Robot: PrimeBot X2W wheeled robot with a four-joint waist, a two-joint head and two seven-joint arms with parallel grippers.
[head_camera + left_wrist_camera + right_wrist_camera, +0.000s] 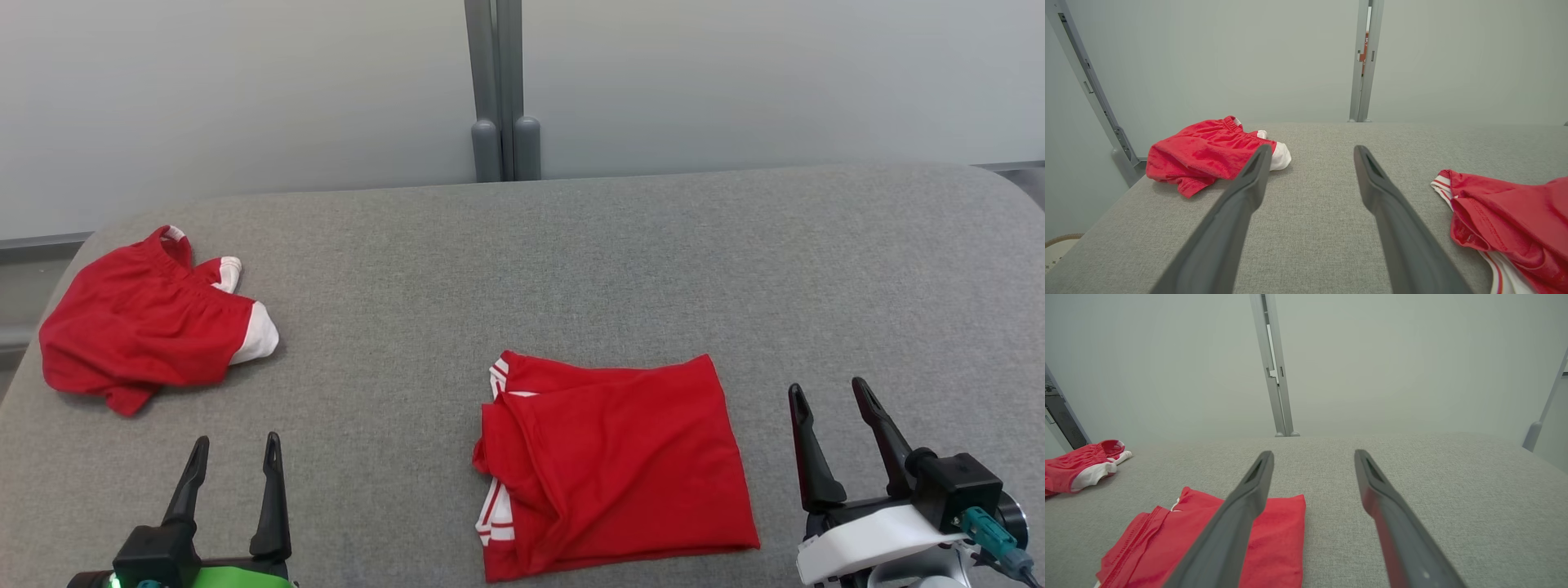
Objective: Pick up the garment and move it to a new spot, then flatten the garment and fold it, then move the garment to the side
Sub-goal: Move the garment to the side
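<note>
Centrally, folded garment (620,465), left pincer (237,445), right pincer (826,390) gaping empty, crumpled shorts (139,327) near left table (571,261) edge.

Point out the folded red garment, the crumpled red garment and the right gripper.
folded red garment (620,465), head view, middle of its top layer
crumpled red garment (139,335), head view, middle of the red cloth
right gripper (826,385), head view, midway between its open fingertips

Left end effector (236,439), jaws spread, empty, right end effector (826,385) the same
</note>
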